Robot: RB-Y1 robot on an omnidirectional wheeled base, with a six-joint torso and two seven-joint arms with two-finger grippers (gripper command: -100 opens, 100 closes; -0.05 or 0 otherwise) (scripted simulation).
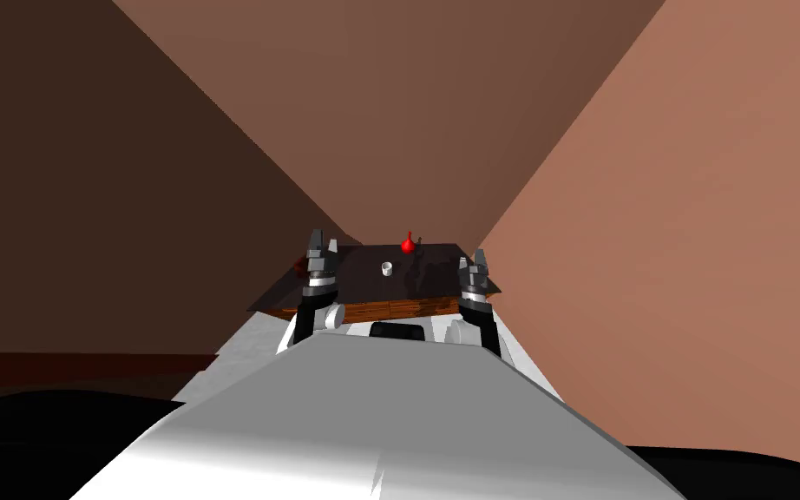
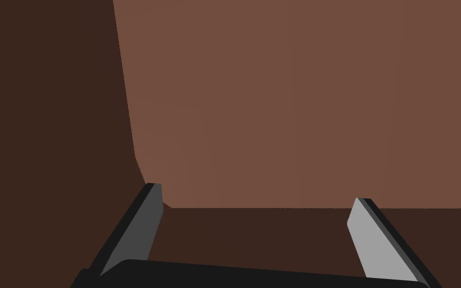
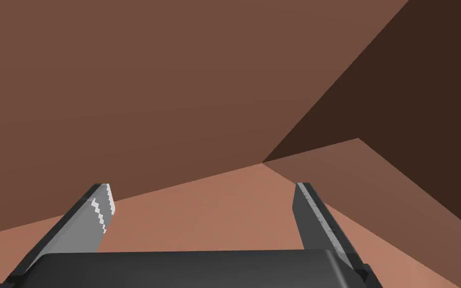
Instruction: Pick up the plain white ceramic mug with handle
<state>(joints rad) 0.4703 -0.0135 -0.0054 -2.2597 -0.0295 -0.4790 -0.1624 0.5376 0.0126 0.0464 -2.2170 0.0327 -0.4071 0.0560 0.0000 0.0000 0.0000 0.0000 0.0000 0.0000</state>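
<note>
Head view: small white mug [image 1: 387, 268] stands upright mid-frame on the dark table [image 1: 442, 282], just below a red object [image 1: 408, 246]. Left gripper [image 1: 324, 241] and right gripper [image 1: 479, 258] sit either side, fingers spread, empty. Mug is probably light, rigid, slick and breakable. Handle too small to tell; I'd pinch across the rim.

White mug [image 1: 386, 268], red bulbous object [image 1: 407, 246], near-black table [image 1: 346, 288] with brown wood-grain edge.
</note>
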